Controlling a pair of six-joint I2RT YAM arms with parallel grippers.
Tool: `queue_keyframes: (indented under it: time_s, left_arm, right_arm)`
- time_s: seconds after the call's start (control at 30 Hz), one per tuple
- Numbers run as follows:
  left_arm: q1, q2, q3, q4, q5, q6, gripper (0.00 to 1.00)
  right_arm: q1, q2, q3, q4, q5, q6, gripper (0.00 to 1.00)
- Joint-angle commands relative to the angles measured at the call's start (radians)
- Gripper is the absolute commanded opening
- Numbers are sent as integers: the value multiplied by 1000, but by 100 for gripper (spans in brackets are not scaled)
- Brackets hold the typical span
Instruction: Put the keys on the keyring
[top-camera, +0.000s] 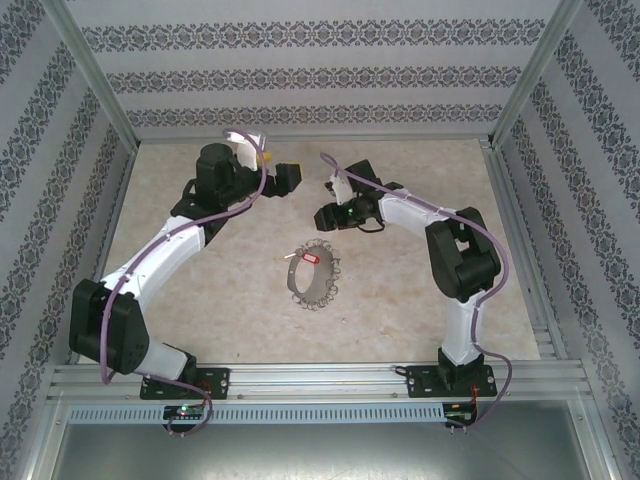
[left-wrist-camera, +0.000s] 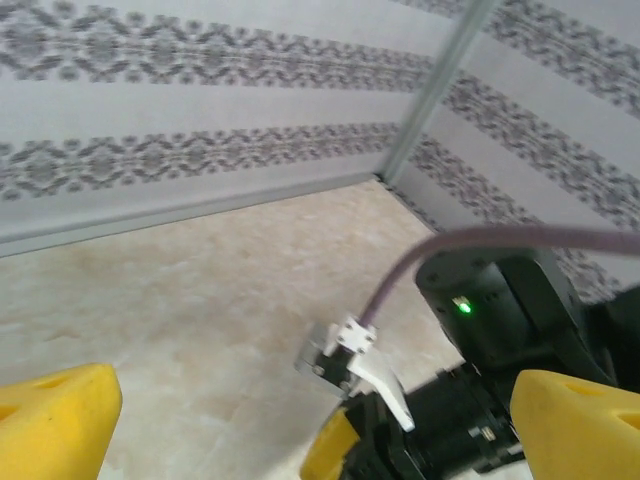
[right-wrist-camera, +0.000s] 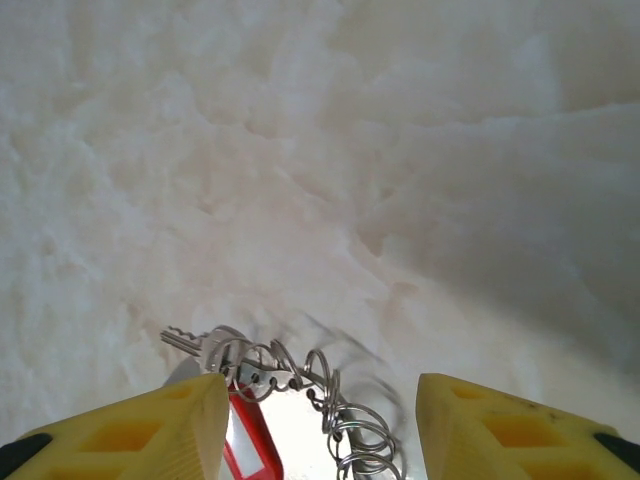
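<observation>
The keyring (top-camera: 312, 278), a floppy grey loop fringed with small silvery rings, lies mid-table. The red-tagged key (top-camera: 309, 257) rests at its far rim. In the right wrist view the key's red tag (right-wrist-camera: 252, 440) and silvery shaft sit tangled among the keyring's (right-wrist-camera: 355, 425) small rings; I cannot tell whether it is threaded on. My right gripper (top-camera: 325, 215) hovers just beyond the loop, and its jaws (right-wrist-camera: 320, 435) are open and hold nothing. My left gripper (top-camera: 287, 177) hangs farther back. It stands wide open (left-wrist-camera: 310, 440) and empty, facing the right arm's wrist.
Patterned walls and aluminium posts (top-camera: 95, 80) enclose the beige table on three sides. A slotted rail (top-camera: 320, 380) runs along the near edge between the arm bases. The right arm's wrist and purple cable (left-wrist-camera: 500, 330) sit close in front of the left gripper.
</observation>
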Motion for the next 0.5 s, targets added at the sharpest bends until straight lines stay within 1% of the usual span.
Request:
queue_keyframes:
  time_s: [0.0,0.1,0.23,0.3,0.33,0.4,0.47]
  left_arm:
    - [25,56,10,-56,-24,-157,100]
    - [24,114,1,-100,24,-304,100]
    - [17,188,-45,-110,87,-522,100]
    - [1,211,-74,-90,101,-602,93]
    - [-12,218,-85,-85,92,-632,89]
    - [-43,232,-107,-66,64,-702,78]
    - [-76,244,-128,-46,24,-762,70]
  right_arm:
    - [22,-3,20,-39,60,1,52]
    - [13,-27,-13,-26,105,20,52]
    - [-23,-66,-45,-6,112,53,52]
    - [-38,-91,-71,16,117,69,52]
    - [-44,-100,-81,23,121,76,52]
    - [-57,-118,-107,42,130,84,52]
    - [-69,-128,-124,55,131,90,52]
